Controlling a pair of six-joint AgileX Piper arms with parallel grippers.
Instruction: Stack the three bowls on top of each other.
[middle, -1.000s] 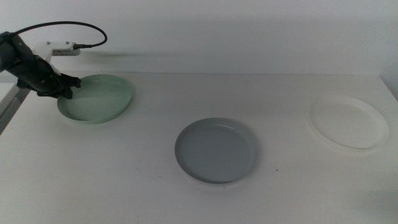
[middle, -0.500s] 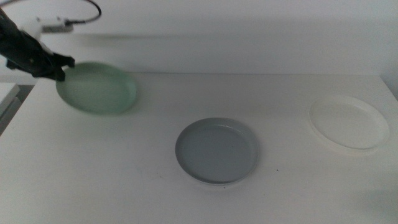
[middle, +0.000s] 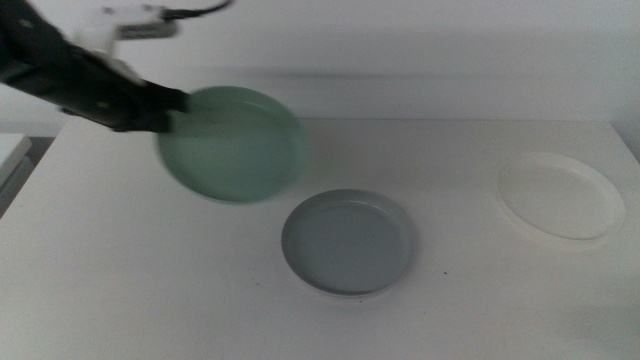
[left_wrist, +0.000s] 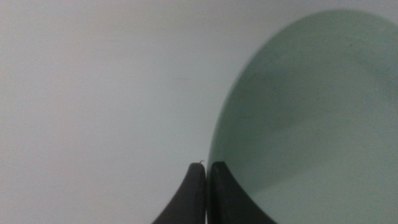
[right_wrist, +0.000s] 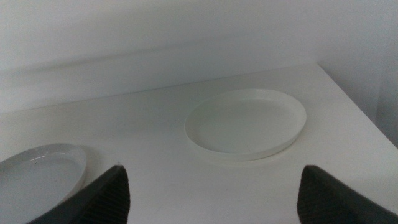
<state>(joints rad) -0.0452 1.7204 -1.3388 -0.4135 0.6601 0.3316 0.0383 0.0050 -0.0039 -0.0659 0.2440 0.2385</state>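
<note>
White table (middle: 200, 290) seen from the middle camera, with the left gripper (middle: 172, 104) holding the mint green bowl (middle: 232, 144) aloft, left of the grey bowl (middle: 348, 243); its wrist camera shows jaws pinching the rim, while the right gripper (right_wrist: 211, 190), jaws spread wide, faces the white bowl (right_wrist: 246, 122).

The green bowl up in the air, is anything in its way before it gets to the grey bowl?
Nothing visible is. The left gripper holds the mint green bowl by its rim, lifted just behind and to the left of the grey bowl. Only bare table lies between them. The white bowl sits far off to the right.
</note>
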